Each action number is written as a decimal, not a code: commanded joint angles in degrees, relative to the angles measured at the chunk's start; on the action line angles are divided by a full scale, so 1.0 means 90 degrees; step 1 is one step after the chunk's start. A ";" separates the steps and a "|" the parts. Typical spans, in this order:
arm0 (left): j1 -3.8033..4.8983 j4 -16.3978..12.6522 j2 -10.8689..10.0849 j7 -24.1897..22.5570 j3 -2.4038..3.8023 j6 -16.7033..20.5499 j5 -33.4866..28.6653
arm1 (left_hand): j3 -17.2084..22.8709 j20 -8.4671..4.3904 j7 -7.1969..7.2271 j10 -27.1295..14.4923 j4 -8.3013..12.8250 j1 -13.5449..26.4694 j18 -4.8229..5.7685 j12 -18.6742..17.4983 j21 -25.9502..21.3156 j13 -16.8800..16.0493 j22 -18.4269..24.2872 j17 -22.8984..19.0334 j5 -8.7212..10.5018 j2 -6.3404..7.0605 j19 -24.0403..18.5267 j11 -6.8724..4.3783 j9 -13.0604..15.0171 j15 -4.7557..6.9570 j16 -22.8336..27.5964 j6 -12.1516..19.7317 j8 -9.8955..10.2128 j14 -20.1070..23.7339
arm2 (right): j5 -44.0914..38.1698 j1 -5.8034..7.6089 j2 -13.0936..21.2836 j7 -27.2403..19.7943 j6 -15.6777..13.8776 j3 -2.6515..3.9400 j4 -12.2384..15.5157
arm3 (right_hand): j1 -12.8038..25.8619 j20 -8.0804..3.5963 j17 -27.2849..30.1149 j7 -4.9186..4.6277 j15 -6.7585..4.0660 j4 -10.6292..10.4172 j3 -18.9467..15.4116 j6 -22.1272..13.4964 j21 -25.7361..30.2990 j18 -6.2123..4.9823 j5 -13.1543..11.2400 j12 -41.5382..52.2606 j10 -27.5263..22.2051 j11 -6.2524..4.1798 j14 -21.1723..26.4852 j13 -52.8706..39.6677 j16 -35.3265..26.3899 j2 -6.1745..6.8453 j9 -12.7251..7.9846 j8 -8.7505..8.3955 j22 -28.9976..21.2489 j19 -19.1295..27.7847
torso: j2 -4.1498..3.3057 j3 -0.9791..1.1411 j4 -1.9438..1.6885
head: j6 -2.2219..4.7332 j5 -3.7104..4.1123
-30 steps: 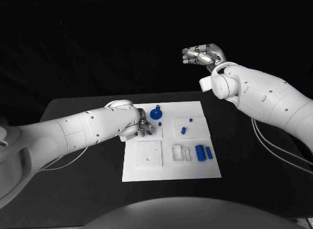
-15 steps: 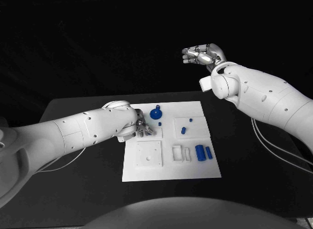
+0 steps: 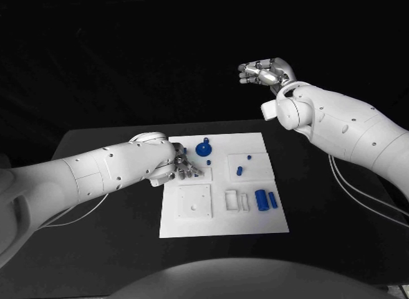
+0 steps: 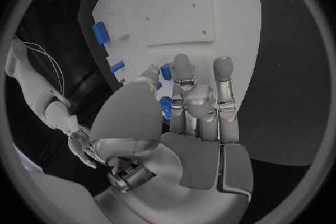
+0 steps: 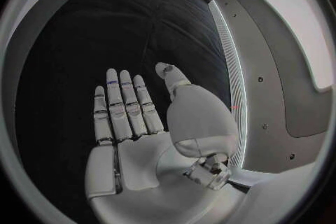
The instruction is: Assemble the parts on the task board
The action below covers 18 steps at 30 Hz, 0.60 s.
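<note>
- The board (image 3: 224, 215) is a white plate in the middle of the black table (image 3: 96, 249), with raised white blocks on it.
- The left hand (image 3: 183, 167) is low over the board's far-left part, its fingers (image 4: 183, 81) stretched forward side by side and reaching toward the board's middle.
- In the left wrist view small blue pieces sit right at the thumb and fingertips; whether the hand pinches one or only touches it cannot be told.
- A round blue part (image 3: 204, 149) with a small tab stands near the board's far edge, just beside the left hand.
- A tiny blue peg (image 3: 209, 162) lies close to the left fingertips.
- One small blue part sits on a raised block toward the board's far-right corner; a smaller one (image 3: 247, 156) is just beyond it.
- Two blue cylinders (image 3: 262, 200) (image 3: 274, 200) lie side by side near the board's right edge, upright along the board's length.
- A white square block (image 3: 194, 200) with a small hole is at the board's left side, nearer the robot; a white slotted holder (image 3: 236, 200) stands between it and the cylinders.
- The right hand (image 3: 263, 72) is raised well beyond the table's far edge, away from the board.
- In the right wrist view its fingers (image 5: 120, 106) are straight and flat with the thumb apart, holding nothing.
</note>
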<state>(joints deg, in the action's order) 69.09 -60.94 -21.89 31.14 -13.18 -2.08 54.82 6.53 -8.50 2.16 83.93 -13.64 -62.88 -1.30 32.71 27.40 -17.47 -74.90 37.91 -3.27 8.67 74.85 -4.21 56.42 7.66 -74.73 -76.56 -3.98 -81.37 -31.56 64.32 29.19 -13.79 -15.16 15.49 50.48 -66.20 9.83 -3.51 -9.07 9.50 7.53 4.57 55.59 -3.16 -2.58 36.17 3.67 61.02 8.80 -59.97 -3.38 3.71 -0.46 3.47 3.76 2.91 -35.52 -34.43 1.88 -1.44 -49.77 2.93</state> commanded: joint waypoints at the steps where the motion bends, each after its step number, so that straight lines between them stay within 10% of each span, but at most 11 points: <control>1: 0.0021 -0.0087 -0.0035 -0.0045 0.0090 -0.0039 -0.0241 | -0.0058 -0.0021 -0.0003 0.0306 -0.0164 0.0058 0.0011 -0.0040 -0.0039 0.0010 -0.0116 0.0005 0.0053 0.0143 0.0025 -0.0023 -0.0009 0.0034 0.0026 -0.0021 0.0003 -0.0012 | 0.0006 -0.0007 0.0008 -0.0029 -0.0001 0.0000 0.0002 | 0.0011 0.0002 0.0009 -0.0002 -0.0008 -0.0003 -0.0042 -0.0048 0.0021 -0.0027 -0.0004 -0.0036 -0.0027 0.0003 0.0052 0.0010 -0.0025 -0.0044 -0.0008 -0.0040 -0.0008 0.0040 | 0.0002 -0.0002 0.0000 | 0.0015 -0.0001; 14: 0.0116 -0.0160 -0.0175 -0.0067 0.0471 -0.0116 -0.0522 | -0.0645 -0.0046 -0.0102 0.0291 -0.0231 -0.0017 0.0053 -0.0100 -0.0063 0.0073 -0.0108 -0.0103 0.0031 -0.0030 0.0001 0.0021 -0.0277 0.0031 0.0120 0.0300 0.0052 0.0020 | 0.0019 -0.0016 0.0018 -0.0025 0.0002 0.0000 -0.0007 | 0.0019 0.0005 0.0009 -0.0005 -0.0007 0.0003 -0.0064 -0.0065 0.0024 -0.0014 0.0040 -0.0036 -0.0030 0.0006 0.0059 0.0010 -0.0025 -0.0049 -0.0008 -0.0041 -0.0010 0.0092 | -0.0004 -0.0004 0.0001 | 0.0094 -0.0039; 18: 0.0205 0.0072 -0.0194 -0.0207 0.0591 -0.0118 -0.0584 | -0.0765 0.0047 -0.0183 0.0285 0.0540 -0.0293 -0.0030 -0.0252 -0.0112 0.0024 -0.0106 -0.0095 -0.1378 -0.0478 0.0004 0.0035 -0.1313 -0.0038 0.0143 0.0595 0.0031 -0.0009 | 0.0020 -0.0018 0.0040 -0.0031 0.0005 0.0000 -0.0003 | 0.0017 0.0009 0.0009 -0.0004 -0.0004 0.0011 -0.0059 -0.0062 0.0029 0.0000 0.0034 -0.0036 -0.0031 0.0006 0.0067 0.0010 -0.0025 -0.0058 -0.0009 -0.0042 -0.0013 0.0148 | -0.0010 -0.0010 0.0009 | 0.0157 -0.0046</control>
<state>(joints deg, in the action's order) 70.66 -60.76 -23.55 30.89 -7.96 -2.49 51.14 -0.43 -8.43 0.41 84.12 -9.12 -65.36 -1.30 30.65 26.60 -17.20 -74.94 36.91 -14.46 4.85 74.90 -3.97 44.60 7.53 -73.62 -71.30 -3.71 -81.49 -31.48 64.17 29.47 -13.70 -15.27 15.49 50.39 -66.20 9.93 -3.52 -9.27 9.30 7.58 4.21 55.40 -3.16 -2.59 36.17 3.67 61.03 8.80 -59.78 -3.38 3.71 -0.46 3.47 3.76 2.85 -34.55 -34.46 1.85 -1.43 -48.70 2.56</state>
